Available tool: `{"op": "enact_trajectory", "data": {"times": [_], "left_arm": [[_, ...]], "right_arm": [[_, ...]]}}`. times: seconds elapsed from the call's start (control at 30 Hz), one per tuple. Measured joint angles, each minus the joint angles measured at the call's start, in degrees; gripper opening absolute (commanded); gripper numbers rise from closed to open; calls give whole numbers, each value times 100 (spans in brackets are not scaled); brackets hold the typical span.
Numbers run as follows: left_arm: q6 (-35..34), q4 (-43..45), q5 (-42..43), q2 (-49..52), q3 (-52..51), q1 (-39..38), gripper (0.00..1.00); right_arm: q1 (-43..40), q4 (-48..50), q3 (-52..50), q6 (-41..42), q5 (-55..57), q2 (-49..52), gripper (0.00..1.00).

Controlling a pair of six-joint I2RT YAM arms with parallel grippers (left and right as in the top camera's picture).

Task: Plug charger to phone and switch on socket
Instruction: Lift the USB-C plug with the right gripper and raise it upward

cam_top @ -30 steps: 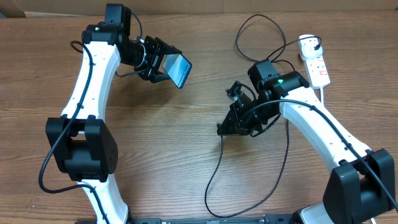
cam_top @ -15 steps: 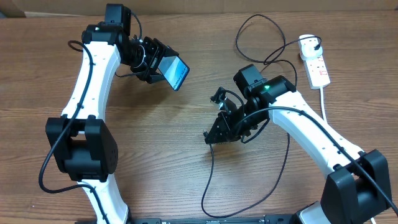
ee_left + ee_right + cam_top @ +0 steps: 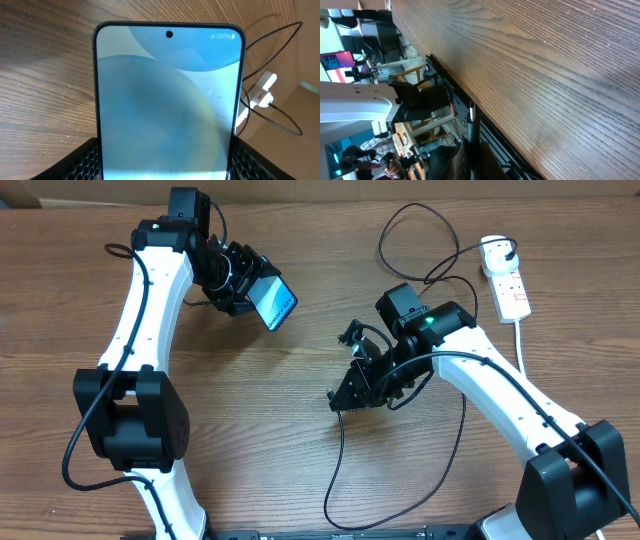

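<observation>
The phone (image 3: 272, 304), screen lit, is held tilted above the table (image 3: 250, 430), grasped near its middle by the left end effector (image 3: 252, 290). Right of the phone, apart from it, the right end effector (image 3: 345, 395) is clenched on the charger (image 3: 471, 114). Farther right lies the socket (image 3: 508, 285).

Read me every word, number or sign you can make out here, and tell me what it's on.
"100%": top right corner of the phone screen.
Small print at the other end of the phone screen, seen from overhead: too blurred to read.
Red markings on the power strip: too small to read.
</observation>
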Motion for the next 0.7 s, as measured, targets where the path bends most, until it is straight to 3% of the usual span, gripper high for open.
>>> {"op": "enact_trajectory", "data": {"times": [0.7], "left_arm": [[474, -186, -1012, 0, 0, -566, 50]], "right_arm": [[0, 798, 0, 328, 997, 0, 4]]}}
